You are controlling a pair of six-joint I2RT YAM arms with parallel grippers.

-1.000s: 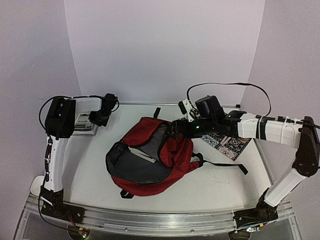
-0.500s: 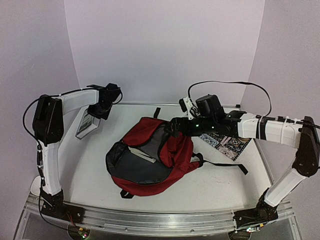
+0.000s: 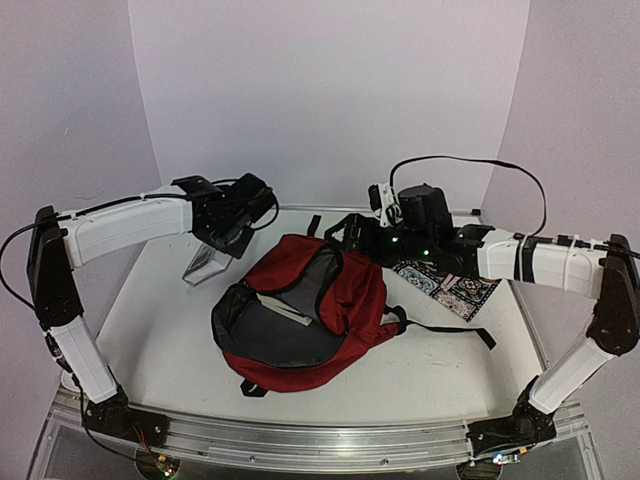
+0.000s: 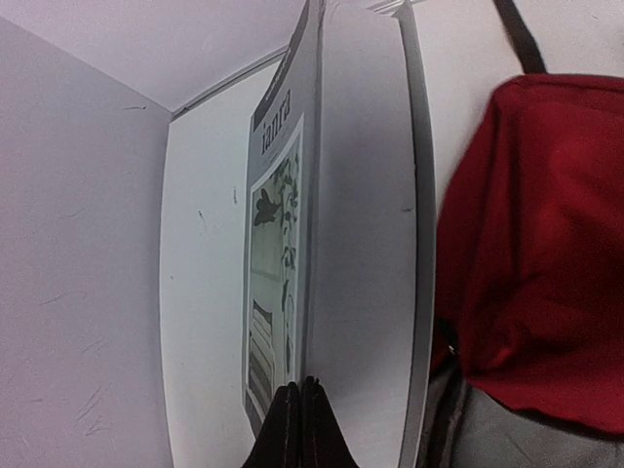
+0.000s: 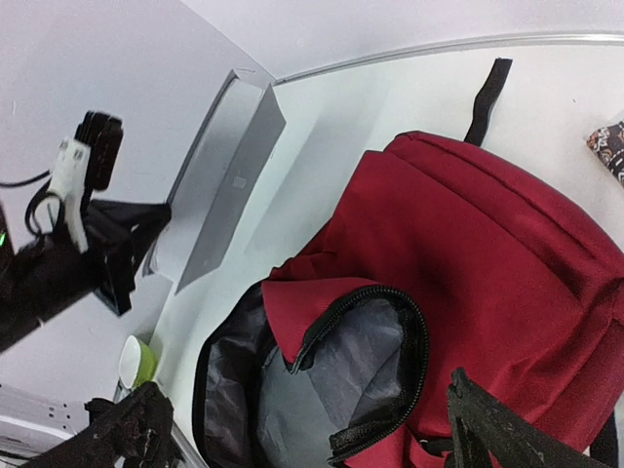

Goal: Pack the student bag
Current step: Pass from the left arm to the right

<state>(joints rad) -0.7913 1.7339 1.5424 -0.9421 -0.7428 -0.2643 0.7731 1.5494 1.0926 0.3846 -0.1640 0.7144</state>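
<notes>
The dark red student bag (image 3: 300,310) lies in the middle of the table, its main zip open and grey lining showing (image 5: 361,370). My left gripper (image 3: 232,228) is shut on the lower edge of a thin grey book (image 3: 205,262) and holds it upright above the table, just left of the bag's top. In the left wrist view the shut fingertips (image 4: 297,429) pinch the book (image 4: 341,244), with the red bag (image 4: 546,244) at its right. My right gripper (image 3: 340,232) hovers open and empty over the bag's top end; its fingers (image 5: 492,429) are spread wide above the opening.
A patterned flat item (image 3: 450,285) lies right of the bag, under the right arm. Black bag straps (image 3: 450,330) trail to the right and one (image 3: 313,225) to the back. A green and white object (image 5: 136,361) sits at the table's near-left edge. Walls enclose the back and sides.
My left arm has swung from the back left corner to the right, carrying the book up off the table towards the bag. My right gripper has drawn back a little from the bag's top.
</notes>
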